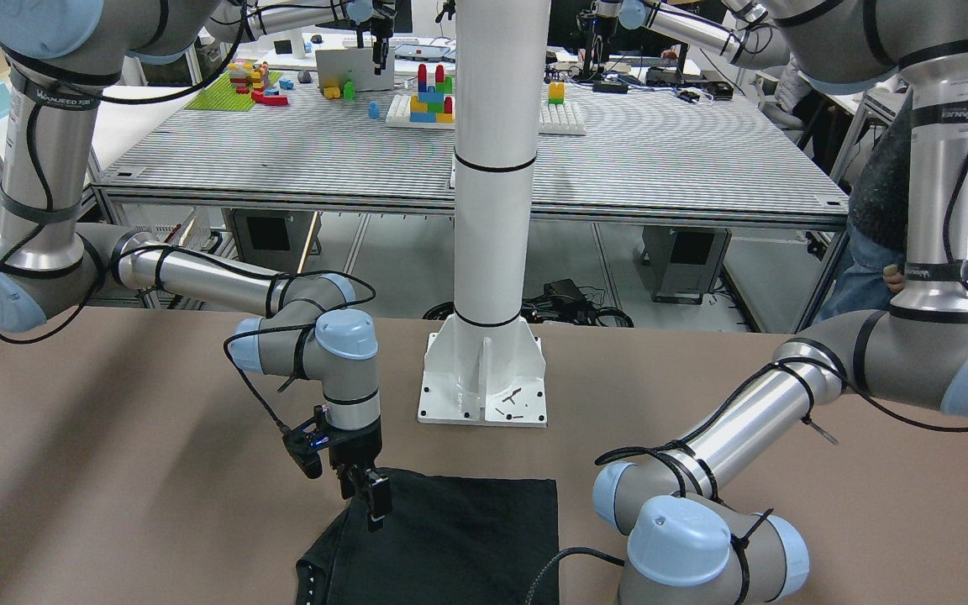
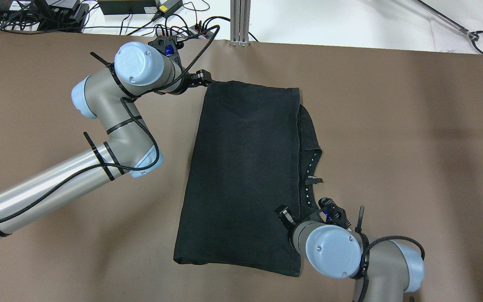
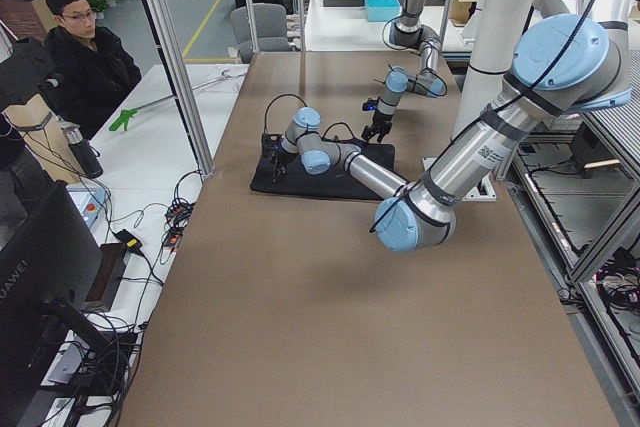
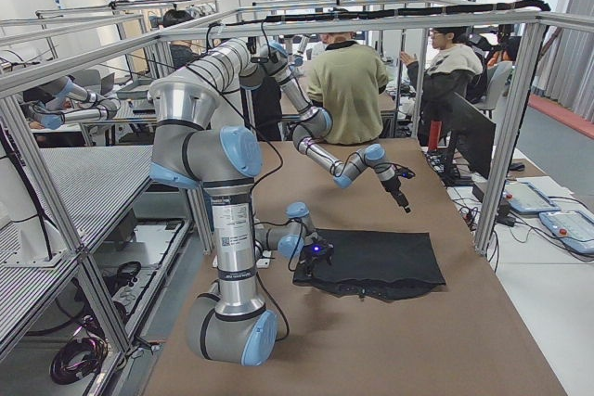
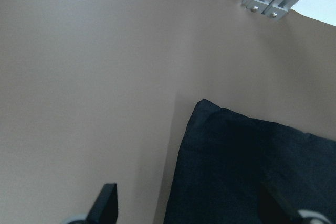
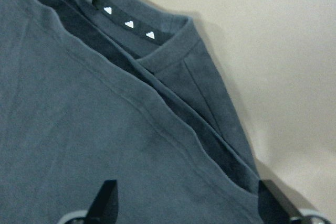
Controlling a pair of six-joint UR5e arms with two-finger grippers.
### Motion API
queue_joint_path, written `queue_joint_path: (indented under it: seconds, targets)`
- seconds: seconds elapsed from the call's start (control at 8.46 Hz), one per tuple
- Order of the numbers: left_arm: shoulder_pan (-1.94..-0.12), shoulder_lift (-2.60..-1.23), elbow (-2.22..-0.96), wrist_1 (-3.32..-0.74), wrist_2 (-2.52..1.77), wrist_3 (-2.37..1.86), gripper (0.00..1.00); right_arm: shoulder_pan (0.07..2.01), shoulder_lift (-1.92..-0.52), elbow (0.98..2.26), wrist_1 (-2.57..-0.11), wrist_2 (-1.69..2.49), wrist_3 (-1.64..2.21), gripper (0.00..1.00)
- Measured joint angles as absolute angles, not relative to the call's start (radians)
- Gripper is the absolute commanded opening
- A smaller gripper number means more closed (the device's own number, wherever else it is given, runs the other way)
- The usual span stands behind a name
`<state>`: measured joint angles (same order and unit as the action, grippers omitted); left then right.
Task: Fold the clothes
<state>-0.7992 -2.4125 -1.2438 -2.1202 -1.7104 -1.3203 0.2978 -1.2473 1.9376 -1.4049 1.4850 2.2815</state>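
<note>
Brown table [image 2: 392,147] lies bare on both sides of the black garment [image 2: 245,167], folded flat mid-table, so we have sweeping room; the white pillar base [image 1: 484,386] stands near 1 hem. The left gripper [image 2: 199,79] at the far corner and the right gripper [image 1: 373,502] beside the collar [image 6: 128,23] both gape empty; we'd pinch every layer.

Front view cuts the black cloth [image 1: 459,538] off at the bottom edge, and overhead the right gripper [image 2: 285,214] mostly hides under its own wrist [image 2: 329,251].
</note>
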Motion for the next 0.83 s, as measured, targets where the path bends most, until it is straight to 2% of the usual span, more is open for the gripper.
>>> queue_joint_path:
  seconds: [0.47,0.59,0.71,0.83]
  targets:
    - [-0.798,-2.416,-1.247,-2.12,-1.702,-1.341,0.94,0.213,-1.264,1.942,-1.405,1.438,2.374,0.81]
    - [-0.798,-2.416,-1.247,-2.12,-1.702,-1.343,0.94,0.208,-1.267,1.938,-1.405,1.435,2.377,0.68]
    - [-0.798,-2.416,-1.248,-2.12,-1.701,-1.343,0.94,0.205,-1.268,1.936,-1.405,1.434,2.379,0.47]
    - [-0.797,-2.415,-1.251,-2.12,-1.701,-1.344,0.94,0.203,-1.269,1.935,-1.405,1.433,2.38,0.17]
